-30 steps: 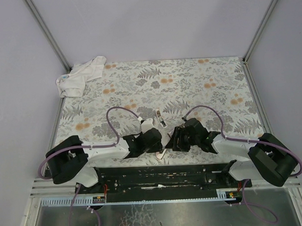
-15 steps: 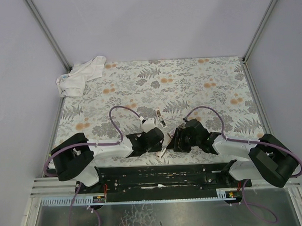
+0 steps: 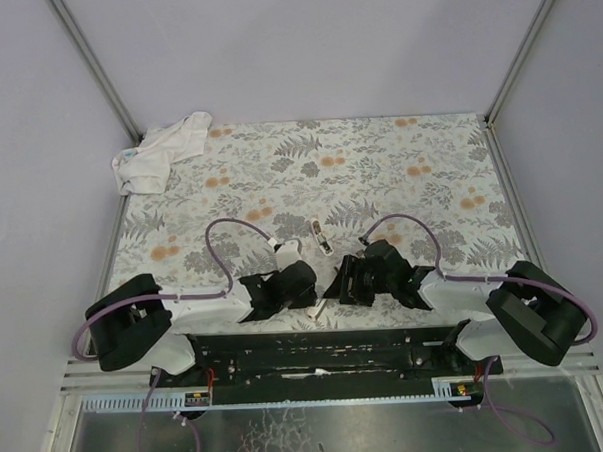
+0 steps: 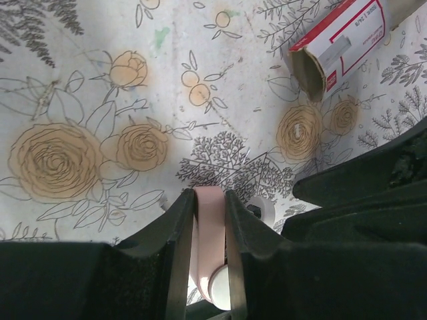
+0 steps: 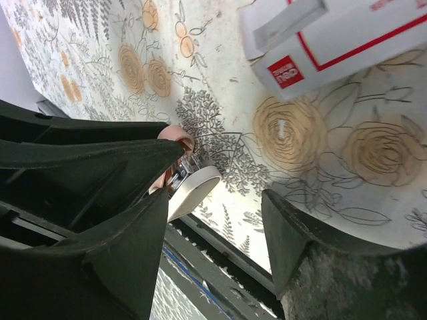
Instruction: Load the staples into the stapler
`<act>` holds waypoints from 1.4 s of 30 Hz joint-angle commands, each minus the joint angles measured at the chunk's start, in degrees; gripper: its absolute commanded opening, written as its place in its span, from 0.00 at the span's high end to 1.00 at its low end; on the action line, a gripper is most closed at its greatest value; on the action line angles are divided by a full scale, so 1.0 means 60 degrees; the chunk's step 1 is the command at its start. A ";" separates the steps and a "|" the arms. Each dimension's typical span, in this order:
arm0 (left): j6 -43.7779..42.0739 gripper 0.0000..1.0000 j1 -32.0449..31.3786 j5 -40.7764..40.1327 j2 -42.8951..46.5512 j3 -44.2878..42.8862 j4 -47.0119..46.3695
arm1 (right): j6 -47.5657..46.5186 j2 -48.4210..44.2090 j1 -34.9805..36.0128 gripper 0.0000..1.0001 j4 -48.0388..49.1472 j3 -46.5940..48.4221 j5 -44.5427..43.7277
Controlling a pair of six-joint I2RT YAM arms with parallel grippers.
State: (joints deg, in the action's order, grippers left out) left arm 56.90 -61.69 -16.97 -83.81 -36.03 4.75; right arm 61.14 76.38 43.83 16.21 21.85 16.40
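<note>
Both arms are folded low with elbows out and forearms angled inward. The two hands meet nose to nose at the centre of the near edge of the floral-print tabletop.

Left hand: pitched down at the tabletop, fingers together and clamped on the pink bar of the small pink-and-cream plastic stapler. The bar runs straight up the narrow gap between the black fingers, with the cream rounded part just below and beside it.

Right hand: comes in low from the opposite side, fingers apart with a wide gap. The stapler's cream end sits in that gap right up against one finger, and the other finger is well clear of it. Can't tell if the near finger actually touches.

The stapler sits at the near edge between the two hands, low over the tabletop.

The flat red-and-white cardboard box of staples lies on the tabletop just beyond both hands, apart from them and not gripped. One end is open, facing the left hand's camera.

A crumpled white cloth is in the far-left corner, well apart from everything else.
</note>
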 commanded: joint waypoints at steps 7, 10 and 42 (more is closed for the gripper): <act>0.0023 1.00 0.0021 -0.0588 0.1156 0.0954 -0.1334 | 0.0413 0.0864 0.0494 0.38 0.1342 0.0367 0.0465; 0.0066 1.00 0.0010 -0.0717 0.1455 0.1157 -0.1550 | 0.0425 0.0970 0.0560 0.39 0.1457 0.0415 0.0528; 0.0674 1.00 0.0044 -0.1156 0.3143 0.2124 -0.1963 | -0.0600 0.0669 0.0674 0.74 0.3068 0.0246 0.0847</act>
State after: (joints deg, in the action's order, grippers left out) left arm 57.69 -61.69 -20.51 -66.24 -22.98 -5.80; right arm 60.58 84.07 47.27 33.15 23.51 22.13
